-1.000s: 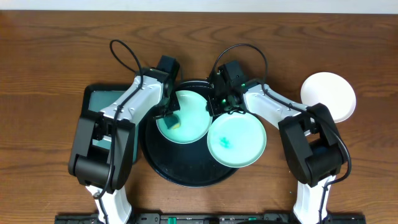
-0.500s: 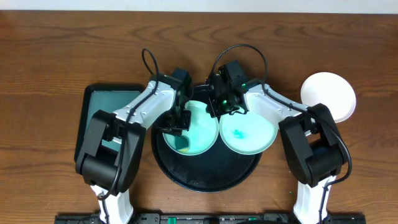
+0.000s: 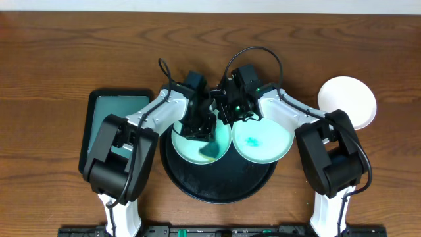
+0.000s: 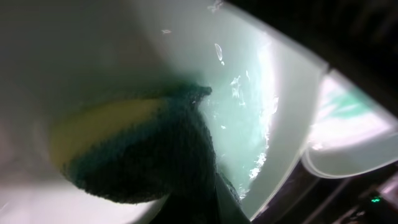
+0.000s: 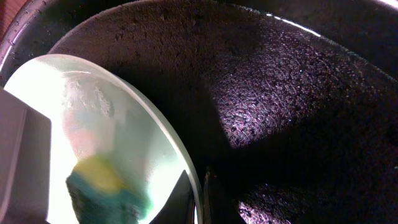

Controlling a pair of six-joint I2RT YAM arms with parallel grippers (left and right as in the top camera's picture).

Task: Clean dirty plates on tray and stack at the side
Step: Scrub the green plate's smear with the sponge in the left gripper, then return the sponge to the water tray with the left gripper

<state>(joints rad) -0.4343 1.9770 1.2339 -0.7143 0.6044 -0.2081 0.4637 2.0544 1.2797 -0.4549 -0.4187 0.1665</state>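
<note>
1. Across the wooden table [image 3: 66, 52], seen from overhead, the tray [image 3: 217, 187] sits at centre toward 6 o'clock, round, black and glossy. The sponge plate [image 3: 185, 146], shallow and mint green, lies in the tray's 11 o'clock part. The smeared plate [image 3: 273, 146] is its twin, with a teal-blue smear [image 3: 252, 141] in the middle. It stands tilted over the tray's 2 o'clock rim, and the two plates' rims meet. The white plate [image 3: 347, 102] rests on the wood at 3 o'clock, well apart from the tray. A rectangular dark-green tray [image 3: 105, 115] lies at 9 o'clock.
2. Same view: the left gripper [image 3: 199, 128] is closed on the sponge [image 3: 210, 151], which lies on the sponge plate. The right gripper [image 3: 234, 116] is clamped tight on the sponge plate's rim at 1 o'clock.
3. Left wrist, the only view that shows the sponge's make: it [image 4: 137, 155] is yellow foam under a coarse teal scouring face. It presses against the shiny mint surface of the sponge plate [image 4: 249, 112], and the smeared plate [image 4: 354, 140] shows at 3 o'clock.
4. Right wrist: only here does the tray's floor [image 5: 298, 112] read as pebbled, with bright glints. A mint plate [image 5: 81, 106] fills 8 o'clock with yellow and teal showing in it; it is the sponge plate. Its thin rim curves down to the right gripper's [image 5: 198, 202] dark fingertips at 6 o'clock
</note>
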